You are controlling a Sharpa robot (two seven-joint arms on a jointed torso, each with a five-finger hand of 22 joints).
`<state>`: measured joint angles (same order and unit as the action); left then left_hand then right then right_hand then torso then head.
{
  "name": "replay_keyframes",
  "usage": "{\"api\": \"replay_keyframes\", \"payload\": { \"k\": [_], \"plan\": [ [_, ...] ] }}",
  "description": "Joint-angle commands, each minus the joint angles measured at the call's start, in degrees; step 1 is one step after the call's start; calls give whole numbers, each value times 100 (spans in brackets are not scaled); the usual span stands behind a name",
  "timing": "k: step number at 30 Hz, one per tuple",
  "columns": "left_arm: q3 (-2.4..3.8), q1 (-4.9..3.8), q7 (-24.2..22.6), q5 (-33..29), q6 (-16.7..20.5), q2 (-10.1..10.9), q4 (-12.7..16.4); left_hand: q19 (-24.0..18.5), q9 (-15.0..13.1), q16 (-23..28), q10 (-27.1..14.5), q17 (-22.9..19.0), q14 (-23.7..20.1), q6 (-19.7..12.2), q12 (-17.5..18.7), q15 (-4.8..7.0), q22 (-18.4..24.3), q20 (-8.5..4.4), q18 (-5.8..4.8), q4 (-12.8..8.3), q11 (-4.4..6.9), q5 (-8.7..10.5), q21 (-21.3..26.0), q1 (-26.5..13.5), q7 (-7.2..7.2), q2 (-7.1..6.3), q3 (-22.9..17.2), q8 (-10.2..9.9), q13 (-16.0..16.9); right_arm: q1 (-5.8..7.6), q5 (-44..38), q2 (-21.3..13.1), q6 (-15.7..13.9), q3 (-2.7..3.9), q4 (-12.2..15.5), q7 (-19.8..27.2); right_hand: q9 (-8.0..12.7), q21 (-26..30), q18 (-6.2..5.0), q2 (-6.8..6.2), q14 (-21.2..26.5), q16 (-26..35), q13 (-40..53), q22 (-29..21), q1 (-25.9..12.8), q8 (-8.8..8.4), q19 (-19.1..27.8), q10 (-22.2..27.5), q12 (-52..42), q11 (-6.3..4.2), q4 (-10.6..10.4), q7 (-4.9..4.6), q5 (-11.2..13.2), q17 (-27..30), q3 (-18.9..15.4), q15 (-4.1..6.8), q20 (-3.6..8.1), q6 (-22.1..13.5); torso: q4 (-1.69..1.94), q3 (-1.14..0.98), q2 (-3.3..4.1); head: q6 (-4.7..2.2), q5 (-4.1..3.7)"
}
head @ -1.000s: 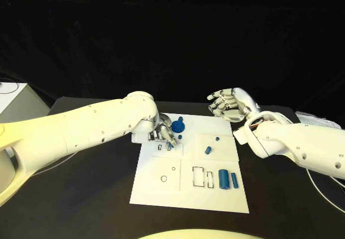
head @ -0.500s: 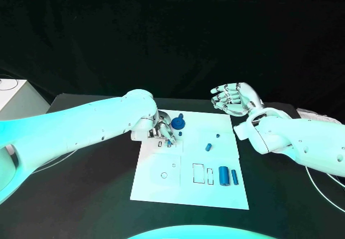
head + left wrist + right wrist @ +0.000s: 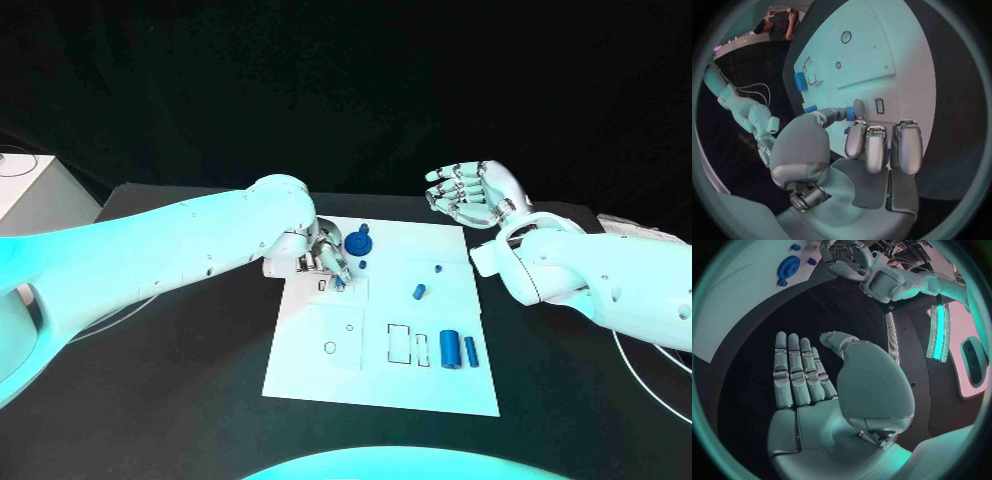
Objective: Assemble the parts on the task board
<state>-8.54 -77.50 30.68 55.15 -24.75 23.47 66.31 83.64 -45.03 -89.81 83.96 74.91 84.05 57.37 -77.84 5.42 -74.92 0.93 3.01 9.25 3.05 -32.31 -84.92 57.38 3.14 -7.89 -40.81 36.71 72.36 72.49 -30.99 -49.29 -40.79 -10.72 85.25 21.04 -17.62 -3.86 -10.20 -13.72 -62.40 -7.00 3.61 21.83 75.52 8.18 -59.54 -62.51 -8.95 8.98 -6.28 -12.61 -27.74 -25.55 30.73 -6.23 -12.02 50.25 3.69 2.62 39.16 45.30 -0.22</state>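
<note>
The left hand (image 3: 326, 262) sits low over the far left part of the white board (image 3: 382, 380), its fingers curled down around a small blue peg (image 3: 851, 113) that the left wrist view shows pinched between thumb and finger just above a small rectangular slot (image 3: 879, 105); which way the peg's long axis runs I cannot tell. The right hand (image 3: 469, 198) is raised beyond the board's far right corner, holding nothing, and the right wrist view shows its fingers (image 3: 795, 372) straight and side by side. On the board a round blue disc (image 3: 359, 243) lies just beside the left hand, while two blue cylinders (image 3: 459, 349) lie side by side near the right edge, long axes running toward and away from the robot.
</note>
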Motion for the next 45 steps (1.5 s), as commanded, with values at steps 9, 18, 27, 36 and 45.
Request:
{"api": "replay_keyframes", "payload": {
  "k": [9, 18, 27, 36, 45],
  "plan": [
    [-9, 23, 15, -44, -220, -43, -75, 44, -6, -19, 44, 1509, 595, 250, -25, 49, -595, -22, -69, -1090, 33, -26, -19, 3, -253, 54, -1108, 18, 4, 0, 69, -5, 85, 1, 21, 85, 14, 27, -18, -9, 16, 53, -5, -48, -56, -47, 15, 26, 56, 46, 44, -73, 5, 27, -2, -28, -31, -26, 1, -3, 2, 48, 3],
    [-17, 41, 18, -59, -252, -66, -107, 42, -7, -19, 46, 1509, 595, 251, -31, 50, -591, -23, -68, -1093, 34, -25, -17, -4, -254, 56, -1114, 18, 12, 2, 69, -16, 103, 1, 36, 71, 15, 27, -18, -8, 18, 60, -5, -66, -56, -53, 17, 33, 64, 50, 49, -77, 3, 37, -3, -31, -34, -29, 1, -3, 3, 81, 1],
    [-24, 45, 21, -97, -333, -63, -107, 47, -8, -19, 44, 1509, 595, 251, -26, 51, -599, -24, -70, -1095, 34, -25, -21, -10, -255, 59, -1119, 19, 5, 4, 69, -15, 124, 1, 37, 58, 15, 26, -18, -8, 18, 61, -5, -69, -55, -54, 18, 33, 65, 50, 50, -78, 3, 39, -3, -32, -34, -29, 5, -3, 2, 106, -3],
    [-26, 46, 24, -113, -379, -63, -126, 44, -8, -19, 46, 1509, 595, 251, -29, 51, -595, -24, -69, -1097, 34, -24, -19, -13, -255, 59, -1122, 19, 10, 4, 69, -13, 138, 1, 38, 54, 16, 26, -18, -8, 19, 66, -4, -79, -55, -56, 19, 36, 70, 52, 53, -80, 2, 44, -3, -34, -36, -29, 2, -5, 5, 123, 3],
    [-25, 46, 27, -131, -469, -105, -209, 45, -10, -19, 43, 1509, 595, 251, -23, 52, -598, -26, -70, -1104, 35, -22, -20, -22, -255, 60, -1128, 19, 1, 4, 69, -5, 149, 1, 39, 53, 16, 26, -18, -8, 21, 71, -4, -92, -54, -59, 21, 39, 74, 54, 58, -81, 1, 51, -4, -36, -39, -28, -3, -8, 7, 131, 9]
  ]
}}
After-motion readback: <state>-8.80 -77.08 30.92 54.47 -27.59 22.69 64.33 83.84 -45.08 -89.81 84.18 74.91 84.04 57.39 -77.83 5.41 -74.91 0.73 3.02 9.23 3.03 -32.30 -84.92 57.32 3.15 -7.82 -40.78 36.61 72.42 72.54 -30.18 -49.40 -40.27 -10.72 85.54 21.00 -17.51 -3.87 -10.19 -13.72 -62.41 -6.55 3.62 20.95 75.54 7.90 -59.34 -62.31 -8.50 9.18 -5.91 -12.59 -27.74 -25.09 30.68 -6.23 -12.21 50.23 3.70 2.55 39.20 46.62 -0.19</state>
